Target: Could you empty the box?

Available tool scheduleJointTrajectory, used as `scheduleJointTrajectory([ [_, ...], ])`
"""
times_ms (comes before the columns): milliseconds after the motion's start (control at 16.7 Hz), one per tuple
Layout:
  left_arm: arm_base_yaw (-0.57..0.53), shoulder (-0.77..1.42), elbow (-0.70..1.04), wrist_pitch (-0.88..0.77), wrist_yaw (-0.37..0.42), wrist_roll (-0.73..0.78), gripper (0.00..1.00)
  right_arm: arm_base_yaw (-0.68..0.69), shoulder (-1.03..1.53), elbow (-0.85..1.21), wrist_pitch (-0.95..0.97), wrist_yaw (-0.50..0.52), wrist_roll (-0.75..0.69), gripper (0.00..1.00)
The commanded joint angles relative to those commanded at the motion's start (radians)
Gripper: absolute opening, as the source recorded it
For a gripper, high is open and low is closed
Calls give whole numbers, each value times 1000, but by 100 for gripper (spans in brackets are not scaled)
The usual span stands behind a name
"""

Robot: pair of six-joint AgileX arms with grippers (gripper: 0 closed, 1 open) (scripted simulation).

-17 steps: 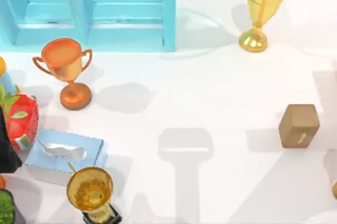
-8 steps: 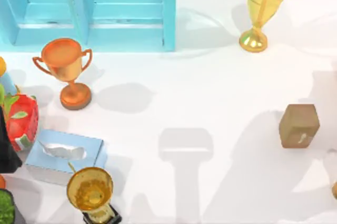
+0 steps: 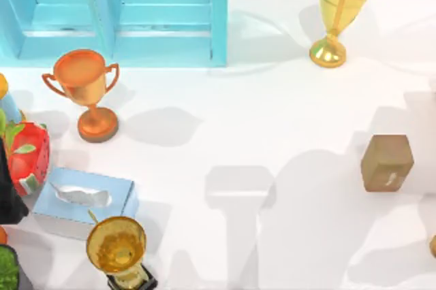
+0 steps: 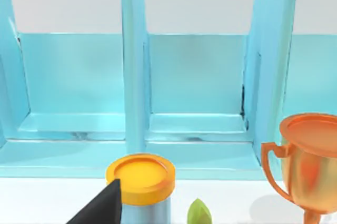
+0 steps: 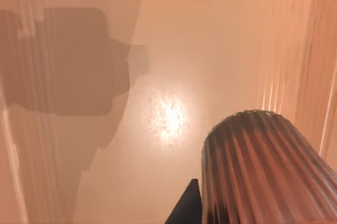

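Note:
A light blue tissue box [image 3: 85,198] with a white tissue poking from its slot lies at the table's front left. At the right side a small brown cardboard box [image 3: 387,162] stands closed and alone. A dark part of my left arm [image 3: 8,191] shows at the left edge, beside the tissue box. The left wrist view has a dark tip of my left gripper [image 4: 100,211] in front of an orange-lidded can [image 4: 141,182]. Close to a ribbed brownish cylinder [image 5: 263,174], a dark tip of my right gripper [image 5: 185,205] is above a bare surface.
A blue shelf unit [image 3: 116,11] spans the back left. An orange trophy [image 3: 85,89] stands before it, a tall gold cup [image 3: 338,11] at the back right, a gold trophy [image 3: 117,249] at the front left. A red strawberry-like object [image 3: 28,154] sits at the left edge.
No object has moved. The large shadows on the table's right half have spread and shifted toward the middle, near the brown box.

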Motion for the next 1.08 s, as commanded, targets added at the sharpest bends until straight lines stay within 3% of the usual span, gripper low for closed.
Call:
scheduleJointTrajectory([
  [240,0,0,0,0,0,0,100,39,-5,-24,17,-1,36,0],
  [420,0,0,0,0,0,0,100,169,-39,-96,71,-2,164,0],
  [900,0,0,0,0,0,0,100,876,-206,-466,316,-9,847,0],
  [1080,0,0,0,0,0,0,100,1084,-267,-622,401,-7,1055,0],
])
